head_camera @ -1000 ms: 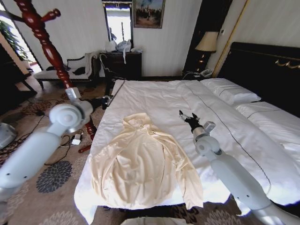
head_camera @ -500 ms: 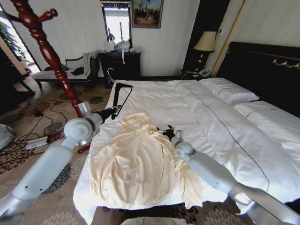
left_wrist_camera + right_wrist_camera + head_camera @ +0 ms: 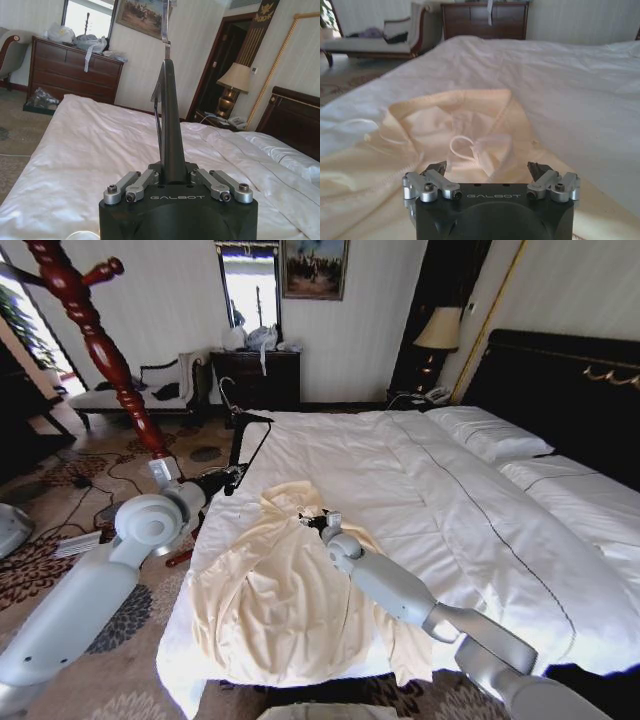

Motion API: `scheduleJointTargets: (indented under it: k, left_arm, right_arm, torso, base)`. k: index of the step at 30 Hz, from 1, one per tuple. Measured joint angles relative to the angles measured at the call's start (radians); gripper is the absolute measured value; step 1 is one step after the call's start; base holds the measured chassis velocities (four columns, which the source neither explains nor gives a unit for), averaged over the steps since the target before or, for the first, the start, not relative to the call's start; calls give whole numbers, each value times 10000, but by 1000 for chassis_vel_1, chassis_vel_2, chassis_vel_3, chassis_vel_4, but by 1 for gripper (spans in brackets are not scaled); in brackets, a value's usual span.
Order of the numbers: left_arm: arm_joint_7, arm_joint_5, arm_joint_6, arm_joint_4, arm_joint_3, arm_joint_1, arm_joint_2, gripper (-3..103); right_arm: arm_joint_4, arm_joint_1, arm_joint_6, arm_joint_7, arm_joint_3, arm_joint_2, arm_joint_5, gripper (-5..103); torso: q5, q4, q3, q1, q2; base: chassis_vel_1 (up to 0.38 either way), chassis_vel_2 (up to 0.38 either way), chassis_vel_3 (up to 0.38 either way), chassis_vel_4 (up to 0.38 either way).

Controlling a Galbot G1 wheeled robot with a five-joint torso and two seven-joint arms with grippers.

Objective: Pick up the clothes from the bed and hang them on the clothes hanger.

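one garment (image 3: 285, 585) on one bed (image 3: 420, 470), right gripper (image 3: 313, 521) over it.

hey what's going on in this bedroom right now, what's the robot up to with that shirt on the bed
The cream garment lies spread flat on the bed, not picked up yet. The right tool is open and sits low over the garment's collar area, fingertips just short of the crumpled fabric. The left tool is shut on a black wire hanger, held upright beside the bed's edge. The dark-red coat stand rises behind the left arm.
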Motion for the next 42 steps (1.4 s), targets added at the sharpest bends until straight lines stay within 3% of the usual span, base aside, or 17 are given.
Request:
scheduleJointTargets:
  k: [4, 7, 10, 11, 13, 20, 22, 25, 29, 37, 42]
  left_arm:
    - [-1, -28, 30, -20, -49, 4, 26, 21]
    - [4, -58, 43, -12, -121, 25, 31, 21]
    - [6, -57, 52, 15, -134, 51, 17, 21]
    - [12, -50, 65, 30, -135, 81, -13, 21]
    - [13, -38, 69, 36, -133, 96, -31, 21]
    - [16, -66, 86, -50, -34, 97, -63, 21]
    - [16, -85, 78, -69, -34, 104, -62, 21]
    - [-2, -280, -21, -227, -127, 242, -58, 21]
    - [-84, -620, 28, -500, -210, 604, -103, 21]
    - [146, -965, 35, -1075, 100, 1413, -510, 21]
    - [1249, -1038, 512, -1391, 751, 2343, -1270, 21]
  right_arm:
    - [-140, 26, -194, 92, 17, 30, 5, 83]
    - [-207, 44, -185, 74, 47, -76, 7, 66]
    - [-176, 51, -131, 54, 58, -123, 17, 61]
    - [-163, 60, -87, 59, 107, -119, 42, 50]
    - [-167, 68, -71, 72, 138, -111, 54, 50]
    - [-260, 85, -175, 36, 167, -307, -89, 18]
    - [-275, 85, -169, -3, 180, -338, -152, 18]
    - [-353, 76, 300, -376, 368, -592, -502, 3]
    - [-453, 51, 1137, -735, 978, -825, -919, 1]
    - [-259, 320, 2027, -1241, 2097, -1509, -614, 1]
    - [482, 588, 2318, -1469, 2514, -2301, 50, 1]
  torso:
    - [1, -1, 0, 1, 0]
    - [1, -1, 0, 0, 0]
    - [2, -1, 0, 0, 0]
    - [2, -1, 0, 0, 0]
    - [1, 0, 0, 0, 0]
    - [2, 0, 0, 0, 0]
    - [3, -1, 0, 1, 0]
    - [4, 1, 0, 0, 0]
    - [5, -1, 0, 0, 0]
    - [3, -2, -1, 1, 0]
    - [5, 3, -1, 0, 0]
  base:
    - [0, 0, 0, 0]
    - [0, 0, 0, 0]
    - [0, 0, 0, 0]
    - [0, 0, 0, 0]
    - [0, 0, 0, 0]
    - [0, 0, 0, 0]
    - [0, 0, 0, 0]
    - [0, 0, 0, 0]
    - [0, 0, 0, 0]
    - [0, 0, 0, 0]
    - [0, 0, 0, 0]
